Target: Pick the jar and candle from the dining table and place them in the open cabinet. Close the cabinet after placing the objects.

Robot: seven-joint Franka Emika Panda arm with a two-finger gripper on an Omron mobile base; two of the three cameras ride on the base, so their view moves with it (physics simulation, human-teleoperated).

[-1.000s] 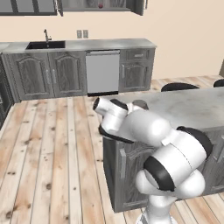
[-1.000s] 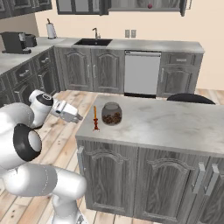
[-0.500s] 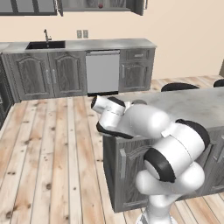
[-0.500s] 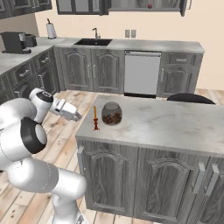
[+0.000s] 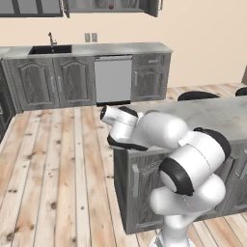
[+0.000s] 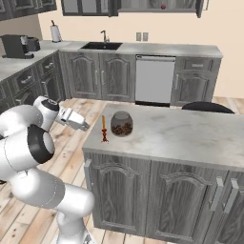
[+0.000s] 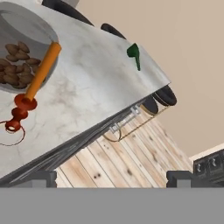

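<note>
The candle, a thin orange taper in a dark red holder, stands near the left end of the dining table. Just right of it sits the jar, clear glass with brown pieces inside. My gripper hovers open off the table's left end, at candle height, a short gap from the candle. In the hand view the candle lies tilted at upper left in front of the jar, and the open fingertips hold nothing. The open cabinet hangs on the far wall, a small red ball inside.
A small green object lies farther along the table. Dark round stools stand behind the table. A counter with a black sink, a dishwasher and a coffee machine line the far and left walls. Wood floor lies between.
The hand has risen a little, getting no nearer the candle. The jaws stay wide open; candle and jar have not moved.
</note>
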